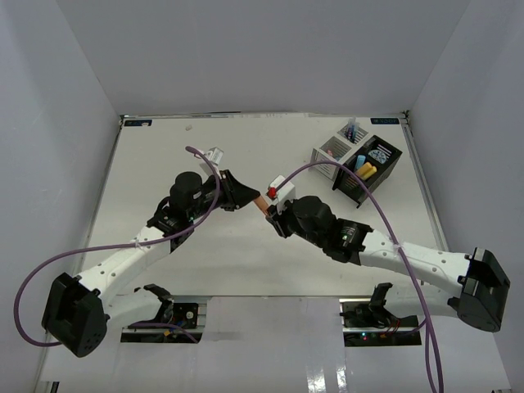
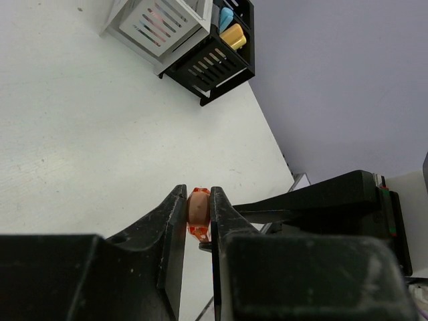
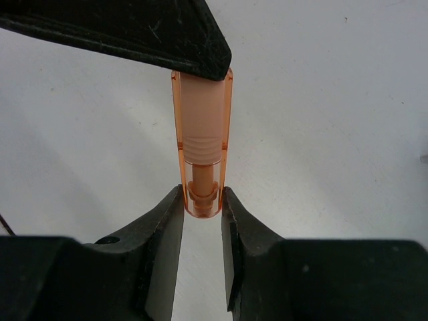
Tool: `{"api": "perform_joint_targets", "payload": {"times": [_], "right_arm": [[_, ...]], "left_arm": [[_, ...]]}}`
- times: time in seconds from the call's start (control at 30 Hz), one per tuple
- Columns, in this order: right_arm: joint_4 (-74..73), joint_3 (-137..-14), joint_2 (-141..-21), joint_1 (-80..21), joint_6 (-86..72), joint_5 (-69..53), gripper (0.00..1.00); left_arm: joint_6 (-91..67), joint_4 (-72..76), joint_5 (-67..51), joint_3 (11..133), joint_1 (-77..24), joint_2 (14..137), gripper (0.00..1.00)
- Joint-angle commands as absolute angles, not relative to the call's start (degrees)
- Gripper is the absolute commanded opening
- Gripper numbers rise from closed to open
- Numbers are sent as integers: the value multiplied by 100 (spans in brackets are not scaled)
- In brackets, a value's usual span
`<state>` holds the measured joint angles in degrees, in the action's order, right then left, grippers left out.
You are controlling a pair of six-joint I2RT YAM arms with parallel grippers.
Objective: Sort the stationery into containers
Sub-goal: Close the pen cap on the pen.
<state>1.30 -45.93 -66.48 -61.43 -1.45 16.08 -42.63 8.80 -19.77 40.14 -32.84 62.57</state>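
My left gripper is clenched on one end of the orange marker, and my right gripper pinches its far end between my fingertips.

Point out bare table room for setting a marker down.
Free: table far left, beyond the left gripper, and near middle between left arm and right arm. Crowded: far right corner, white box beside black box.
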Motion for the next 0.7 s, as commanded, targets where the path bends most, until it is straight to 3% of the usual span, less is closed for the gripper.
{"api": "perform_joint_targets", "payload": {"times": [0.0,0.67], "right_arm": [[1626,-4755,-6372,-6126,-26,1846,8],[2583,-4667,-5933,-6135,624,2083,8]], "left_arm": [[-3798,220,-2549,4069,-3594,6310,15],[-3533,220,-2505,3964,-3999,6583,16]]}}
